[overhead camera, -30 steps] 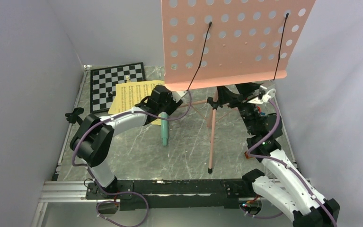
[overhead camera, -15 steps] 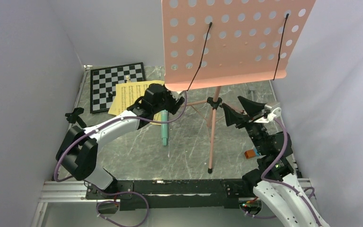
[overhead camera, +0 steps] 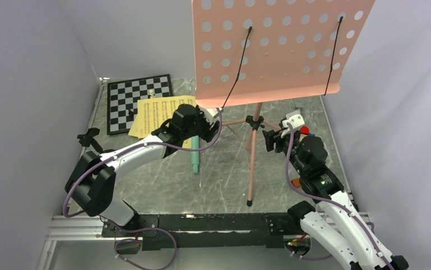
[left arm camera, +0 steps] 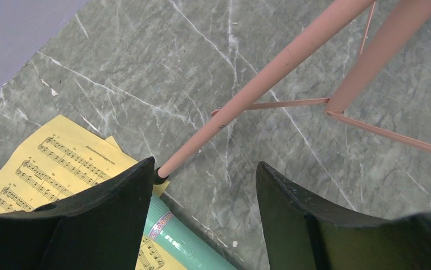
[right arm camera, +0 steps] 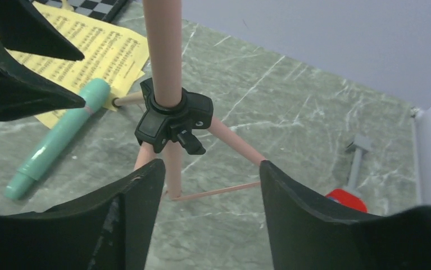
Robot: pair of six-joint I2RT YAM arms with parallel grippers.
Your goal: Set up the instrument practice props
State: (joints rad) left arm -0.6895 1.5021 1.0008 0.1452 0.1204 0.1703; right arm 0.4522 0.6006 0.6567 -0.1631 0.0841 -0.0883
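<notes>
Pink music stand is up on its tripod, so 1 step looks done; right pincer is spread open and empty, with the stand's black collar just ahead of its fingers; left pincer is also open, holding nothing. Yellow sheet-music pages lie flat beneath and beyond the left pincer, and the mint tube lies flat right under it; putting the pages on the stand and setting up the tube look left to do.

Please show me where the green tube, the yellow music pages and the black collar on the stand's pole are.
green tube [right arm camera: 55, 140]: right wrist view, middle of its body.
yellow music pages [left arm camera: 50, 163]: left wrist view, printed staves of the top page.
black collar [right arm camera: 171, 121]: right wrist view, its front face.
</notes>
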